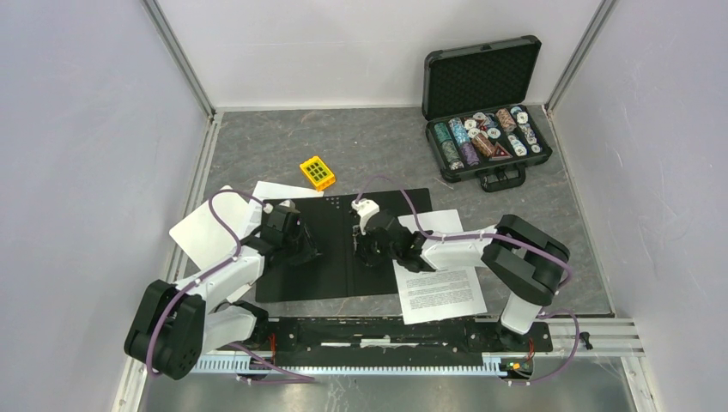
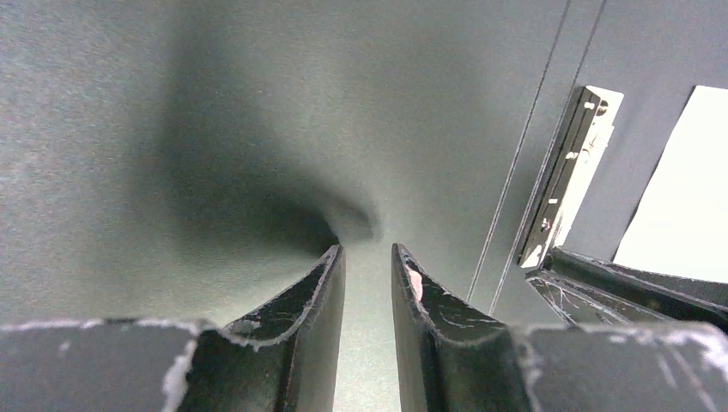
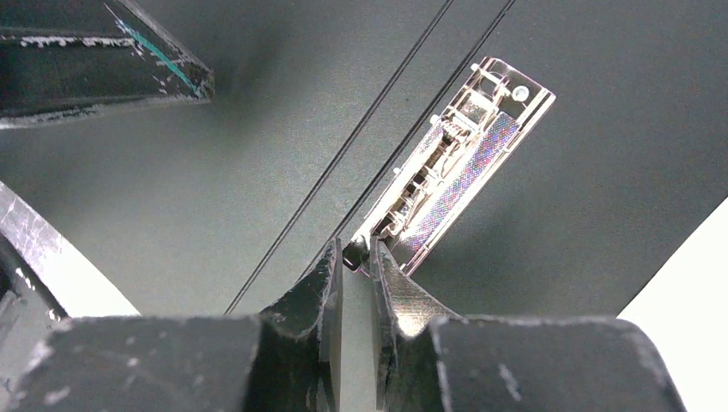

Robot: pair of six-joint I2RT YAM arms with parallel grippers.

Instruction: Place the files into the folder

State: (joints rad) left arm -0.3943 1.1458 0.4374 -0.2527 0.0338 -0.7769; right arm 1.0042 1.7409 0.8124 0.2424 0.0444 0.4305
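Open folder (image 1: 335, 279) on the tabletop (image 1: 386, 154); metal clip (image 3: 464, 163) in hand, files (image 1: 439, 290) not yet in.

Right gripper (image 3: 354, 253): jaws pressed nearly together, pinching the near end of the metal clip beside the spine, presumably to raise it so sheets can slide under. Left gripper (image 2: 367, 251): jaws drawn close with a thin gap, gripping nothing, tips down on the left cover, apparently to pin it flat. The folder lies black side up. The files, one printed sheet in view, overlap its right cover's near corner, outside the clip.
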